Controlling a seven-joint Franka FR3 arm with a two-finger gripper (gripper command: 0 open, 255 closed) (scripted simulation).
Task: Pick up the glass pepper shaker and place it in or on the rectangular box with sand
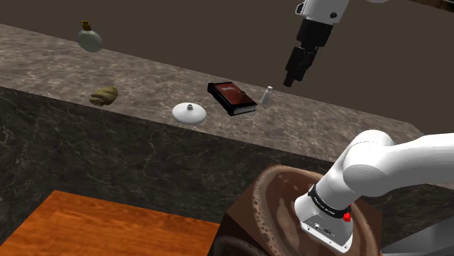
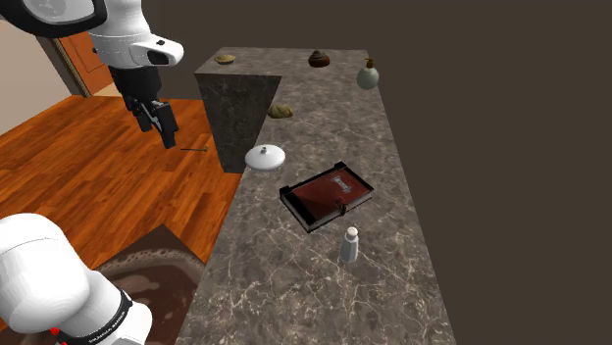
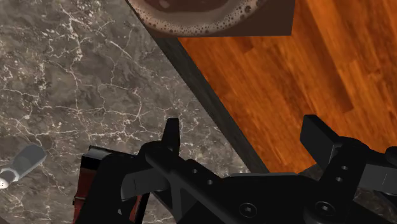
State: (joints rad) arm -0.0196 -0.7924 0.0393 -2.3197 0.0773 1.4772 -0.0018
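The white arm (image 1: 393, 164) rises from its base at the counter's (image 1: 145, 80) front, bends at a white rounded joint above a dark ring and a small red button, and reaches up and over the counter. Its white wrist (image 2: 142, 49) turns downward, carrying the black tool (image 1: 292, 78) high above the counter, pointing down at a slant. The tool (image 3: 245, 130) holds nothing: its two fingers (image 3: 170, 137) stand well apart, and in the wrist view the counter's edge runs between them.
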